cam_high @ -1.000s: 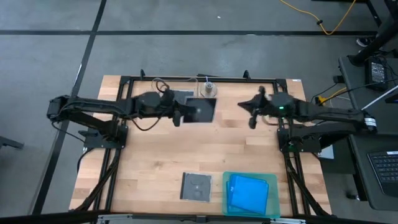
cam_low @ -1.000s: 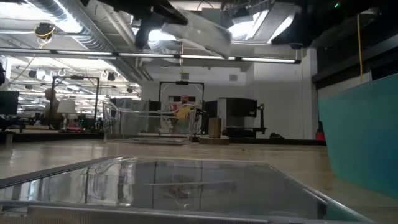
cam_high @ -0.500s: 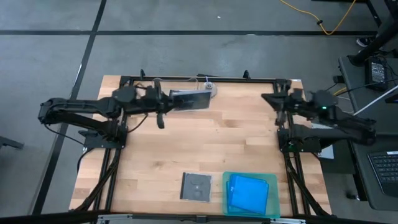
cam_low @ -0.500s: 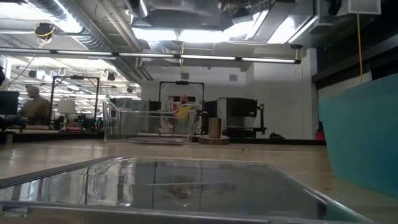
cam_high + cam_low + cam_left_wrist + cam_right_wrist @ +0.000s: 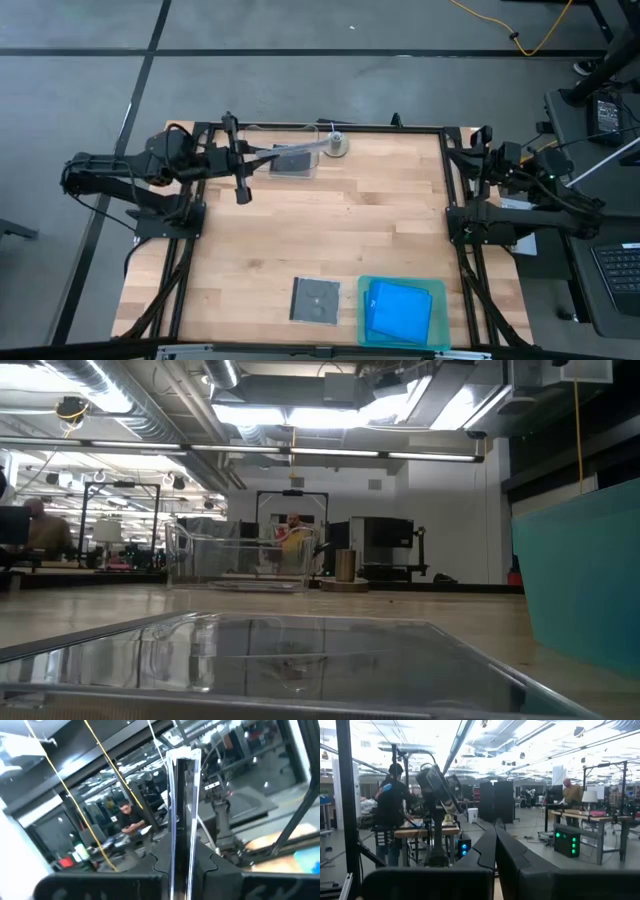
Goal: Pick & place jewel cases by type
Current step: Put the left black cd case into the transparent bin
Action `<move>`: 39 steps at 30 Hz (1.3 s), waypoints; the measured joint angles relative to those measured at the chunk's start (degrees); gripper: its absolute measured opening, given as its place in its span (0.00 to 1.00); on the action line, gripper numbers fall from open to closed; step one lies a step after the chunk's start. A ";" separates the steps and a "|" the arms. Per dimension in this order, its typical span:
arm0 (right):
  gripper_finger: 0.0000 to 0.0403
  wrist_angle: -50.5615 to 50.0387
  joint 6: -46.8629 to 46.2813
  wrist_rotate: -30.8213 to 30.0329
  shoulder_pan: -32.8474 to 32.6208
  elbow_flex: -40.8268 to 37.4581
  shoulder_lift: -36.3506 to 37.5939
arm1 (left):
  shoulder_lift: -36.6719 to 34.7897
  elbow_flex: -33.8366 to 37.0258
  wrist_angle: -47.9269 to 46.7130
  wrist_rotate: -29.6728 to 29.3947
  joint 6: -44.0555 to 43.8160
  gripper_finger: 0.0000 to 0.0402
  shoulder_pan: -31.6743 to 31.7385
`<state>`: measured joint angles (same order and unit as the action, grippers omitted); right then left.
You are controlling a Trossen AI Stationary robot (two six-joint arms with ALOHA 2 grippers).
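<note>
We see the wooden slatted table [image 5: 300, 240] with the teal-green square tray [image 5: 437, 300] at its near edge holding the stacked bright blue rectangular cases [image 5: 398, 308], sorted there by type, and a grey-black square disc case [image 5: 315, 299] lying just beside it. At the far edge, the left gripper [image 5: 262, 161] is clamped on another thin dark jewel case [image 5: 181, 815], held edge-on above the clear plastic tub [image 5: 297, 160]. The right gripper [image 5: 478, 145], closed and empty, waits at the far right corner. Nothing blocks the path between tub and tray.
</note>
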<state>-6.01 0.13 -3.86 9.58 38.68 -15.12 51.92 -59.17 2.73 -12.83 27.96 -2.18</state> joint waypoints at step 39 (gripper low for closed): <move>0.03 -2.46 -7.59 -0.40 -0.02 0.00 0.31 | 0.56 -14.32 -8.97 -23.68 57.45 0.04 -25.71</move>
<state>-8.47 -7.46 -4.26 9.56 38.68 -14.81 52.48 -73.49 -6.24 -36.51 85.41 -27.89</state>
